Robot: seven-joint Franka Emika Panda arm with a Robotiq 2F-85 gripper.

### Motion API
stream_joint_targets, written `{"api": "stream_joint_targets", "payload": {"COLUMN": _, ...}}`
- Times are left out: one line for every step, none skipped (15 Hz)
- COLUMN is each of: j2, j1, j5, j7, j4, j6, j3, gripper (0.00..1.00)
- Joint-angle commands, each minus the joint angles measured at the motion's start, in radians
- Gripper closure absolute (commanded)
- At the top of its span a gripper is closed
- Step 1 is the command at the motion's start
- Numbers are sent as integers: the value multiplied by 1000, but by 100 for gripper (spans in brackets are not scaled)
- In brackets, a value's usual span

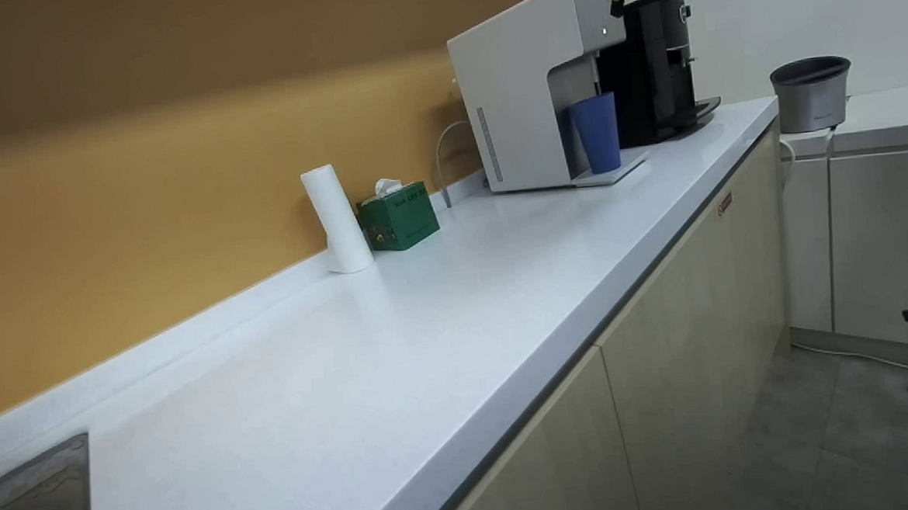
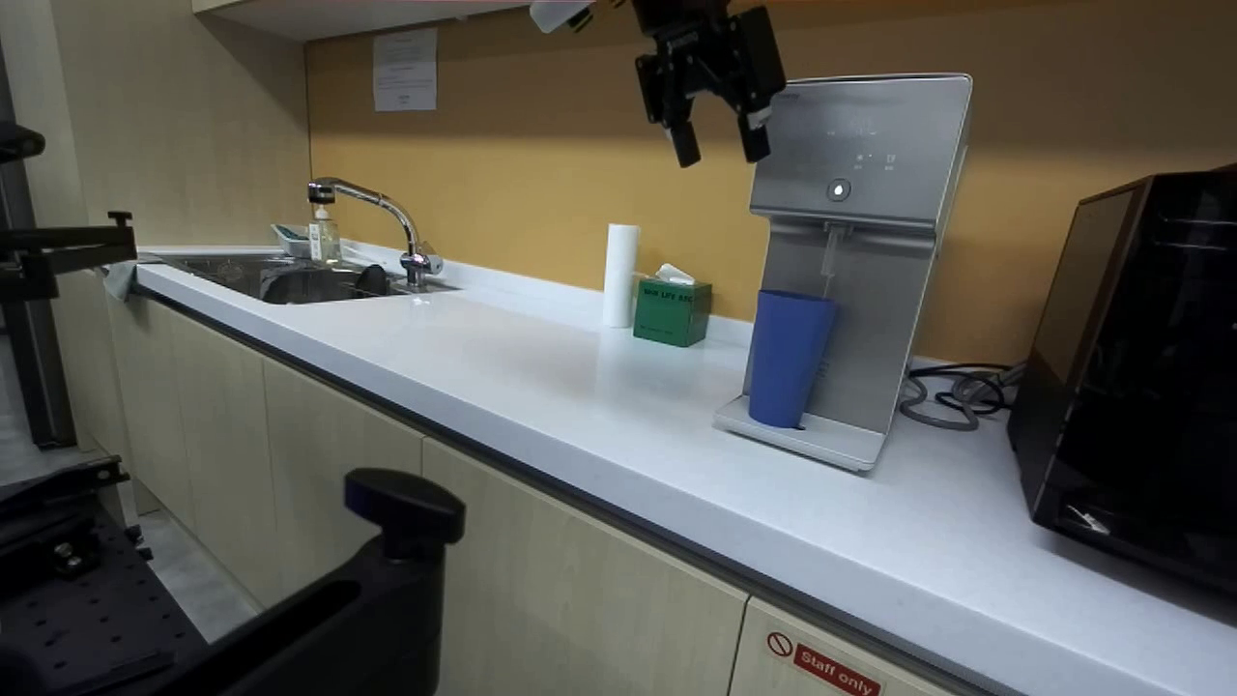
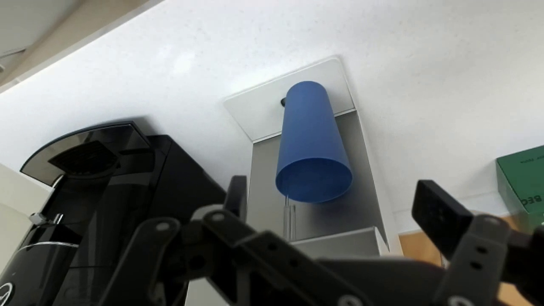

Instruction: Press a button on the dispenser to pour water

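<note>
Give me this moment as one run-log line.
task: press water dispenser button | gripper: open, off the button | button: uncovered, white drop icon | blue cup: standing on base tray | water flow: cannot tell

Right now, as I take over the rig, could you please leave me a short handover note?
Black two-fingered gripper: open, empty, raised clear of the round lit button.
Where: button on the grey front of the white boxy dispenser; tapered blue cup on its flat white tray.
Done: cup is set on the tray.
Left: likely the press; whether water already runs, I can't tell.
</note>
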Motion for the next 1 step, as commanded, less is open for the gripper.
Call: {"api": "stream_joint_targets", "payload": {"j2": 2, "j1": 14, "j5": -10, "j7": 44, "j4": 12, "j6": -29, "j3": -7, "gripper": 0}}
